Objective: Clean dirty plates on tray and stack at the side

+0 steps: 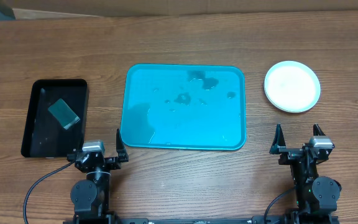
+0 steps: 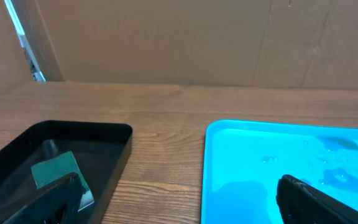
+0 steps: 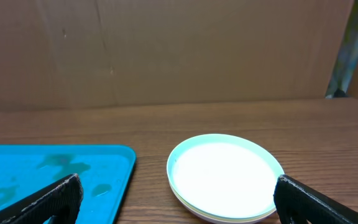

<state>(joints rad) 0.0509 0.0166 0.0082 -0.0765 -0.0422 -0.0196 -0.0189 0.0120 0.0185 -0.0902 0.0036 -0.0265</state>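
Plates [image 1: 292, 86] first: a white stack on the bare worktop [image 1: 185, 43], to the right of the tray [image 1: 185, 107], level with its far right corner and not touching it. The right wrist view shows layered rims along the stack's near edge, but I honestly can't tell how many plates are in there.

The tray is bright blue, with wet-looking smears and a few darker blotches toward its far edge. They're too fuzzy to say what they are. Both wrist cameras only catch a piece of the tray, and the rest is cut off.

Left of the tray there's a black bin [image 1: 55, 117] with a green sponge [image 1: 64, 114] lying in it. In the left wrist view the sponge is partly hidden behind one finger [image 2: 55, 199].

The left end effector [image 1: 98, 150] sits just off the tray's near left corner, jaws spread wide with nothing between them. From overhead its outer finger kind of melts into the black bin, so it's hard to pick out. The right end effector [image 1: 297, 138] is off the tray's near right corner, on the near side of the plates, also gaping wide and empty. The fingers in both wrist views run off the bottom of the frame.

The worktop is brown wood grain, with a plain cardboard wall [image 3: 179, 50] behind it.
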